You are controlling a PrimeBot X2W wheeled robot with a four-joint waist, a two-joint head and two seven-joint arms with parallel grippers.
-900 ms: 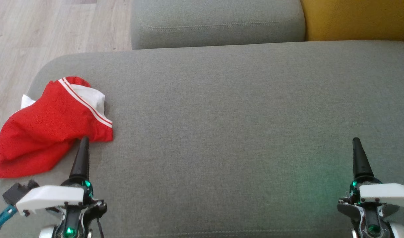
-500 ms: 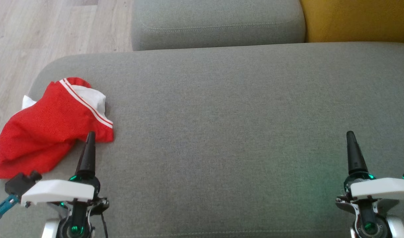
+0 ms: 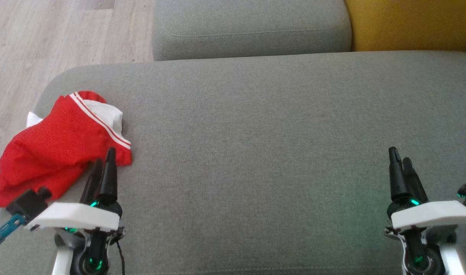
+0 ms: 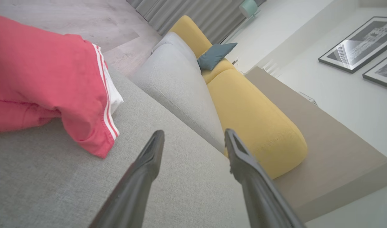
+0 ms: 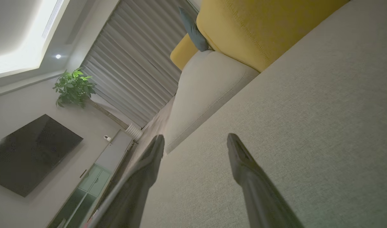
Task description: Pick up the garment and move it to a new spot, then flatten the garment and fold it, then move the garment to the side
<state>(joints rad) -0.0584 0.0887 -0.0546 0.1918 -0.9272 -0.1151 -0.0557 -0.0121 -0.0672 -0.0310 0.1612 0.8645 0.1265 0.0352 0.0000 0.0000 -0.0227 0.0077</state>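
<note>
While garment (image 3: 57, 147) lies at L edge of grey seat (image 3: 255, 133), L gripper (image 3: 104, 155) & R gripper (image 3: 399, 154) spread; wood floor (image 3: 45, 38) beyond.

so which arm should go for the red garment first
Left. The left gripper is open, its fingertips right beside the near corner of the red garment. The right gripper, also open, sits far across the sofa seat.
</note>
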